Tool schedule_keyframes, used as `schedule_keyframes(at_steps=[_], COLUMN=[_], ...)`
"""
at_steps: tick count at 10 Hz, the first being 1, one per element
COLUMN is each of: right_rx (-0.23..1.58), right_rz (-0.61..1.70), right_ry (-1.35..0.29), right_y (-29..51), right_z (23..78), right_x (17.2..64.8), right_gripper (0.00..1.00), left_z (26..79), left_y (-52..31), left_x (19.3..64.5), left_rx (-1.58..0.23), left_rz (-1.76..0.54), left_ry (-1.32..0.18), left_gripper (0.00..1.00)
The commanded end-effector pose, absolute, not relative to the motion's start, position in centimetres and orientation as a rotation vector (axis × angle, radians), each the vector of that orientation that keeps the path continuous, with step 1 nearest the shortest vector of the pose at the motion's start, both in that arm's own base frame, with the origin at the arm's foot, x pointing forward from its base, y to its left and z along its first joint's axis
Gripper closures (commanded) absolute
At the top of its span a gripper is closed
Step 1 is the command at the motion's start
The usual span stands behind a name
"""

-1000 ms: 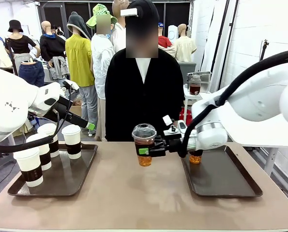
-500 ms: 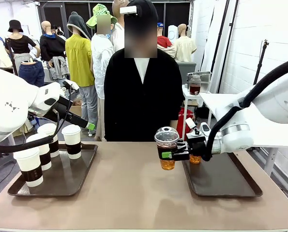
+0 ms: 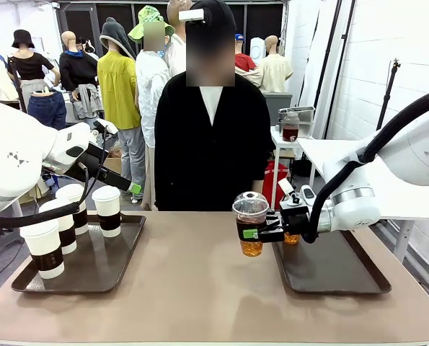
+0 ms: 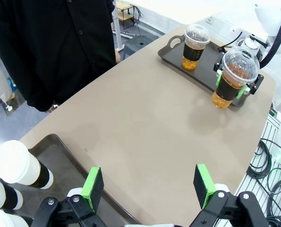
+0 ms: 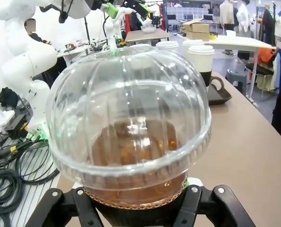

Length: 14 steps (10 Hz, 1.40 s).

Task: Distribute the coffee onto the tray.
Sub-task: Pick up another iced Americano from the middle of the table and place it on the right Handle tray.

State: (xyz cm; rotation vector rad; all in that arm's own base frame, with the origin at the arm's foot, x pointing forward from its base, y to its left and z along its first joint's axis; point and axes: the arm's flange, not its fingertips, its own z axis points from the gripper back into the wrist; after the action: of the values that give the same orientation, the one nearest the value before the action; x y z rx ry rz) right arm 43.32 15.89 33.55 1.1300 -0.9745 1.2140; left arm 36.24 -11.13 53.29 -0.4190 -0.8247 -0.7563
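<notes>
The right gripper [image 3: 251, 233] is clamped around a clear dome-lidded cup of brown drink [image 3: 251, 225], holding it upright above the table just left of the right tray [image 3: 329, 270], likely so nothing spills. A second iced cup [image 4: 194, 40] stands on that tray's far end. The left gripper [image 4: 149, 187] hangs open and empty near the left tray [image 3: 95, 267] of four paper cups [image 3: 107, 210].

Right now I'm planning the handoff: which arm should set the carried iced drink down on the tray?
Right: its tool already grips the clear dome-lidded plastic cup beside the dark right tray.
</notes>
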Motion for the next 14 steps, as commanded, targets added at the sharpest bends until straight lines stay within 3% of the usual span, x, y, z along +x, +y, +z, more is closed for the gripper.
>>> schedule_keyframes(at_steps=[1, 14], right_rx=[1.129, 1.103], right_rz=[1.221, 1.204], right_ry=[-0.982, -1.093], right_y=[16.2, 1.7], right_z=[34.1, 29.7], right_x=[43.7, 41.7], right_gripper=[0.39, 0.39], left_z=[53.2, 53.2], left_y=[-11.0, -11.0], left_x=[36.3, 36.3], left_rx=[-0.425, -0.425], left_rz=[-0.755, -0.755], left_ry=[-0.820, -0.820], left_gripper=[0.00, 0.00])
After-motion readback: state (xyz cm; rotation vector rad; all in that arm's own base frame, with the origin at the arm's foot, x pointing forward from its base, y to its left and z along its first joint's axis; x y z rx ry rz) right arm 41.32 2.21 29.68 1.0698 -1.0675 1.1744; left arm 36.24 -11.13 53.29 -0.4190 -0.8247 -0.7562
